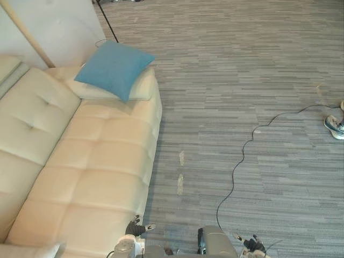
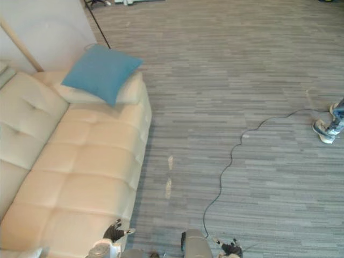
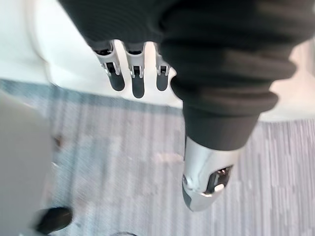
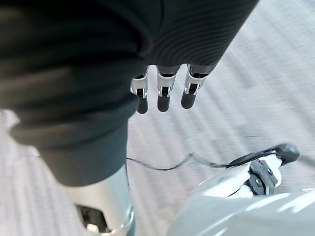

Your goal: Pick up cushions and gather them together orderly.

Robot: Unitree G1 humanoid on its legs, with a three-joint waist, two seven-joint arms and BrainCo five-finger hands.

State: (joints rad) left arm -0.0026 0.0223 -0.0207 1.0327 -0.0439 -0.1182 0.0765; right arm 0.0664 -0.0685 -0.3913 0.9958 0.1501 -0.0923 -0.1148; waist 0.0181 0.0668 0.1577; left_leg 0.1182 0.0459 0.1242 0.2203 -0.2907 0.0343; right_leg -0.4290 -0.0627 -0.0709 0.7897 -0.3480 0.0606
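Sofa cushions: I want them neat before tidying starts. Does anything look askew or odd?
The blue cushion lies turned diamond-wise on a cream cushion at the far end of the sofa, one corner hanging over its front. Two pale marks show on the carpet beside the sofa.

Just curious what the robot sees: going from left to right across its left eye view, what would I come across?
Cream tufted sofa backrest → square blue fabric cushion → pale scuff marks on the grey striped carpet → a person's light sneaker.
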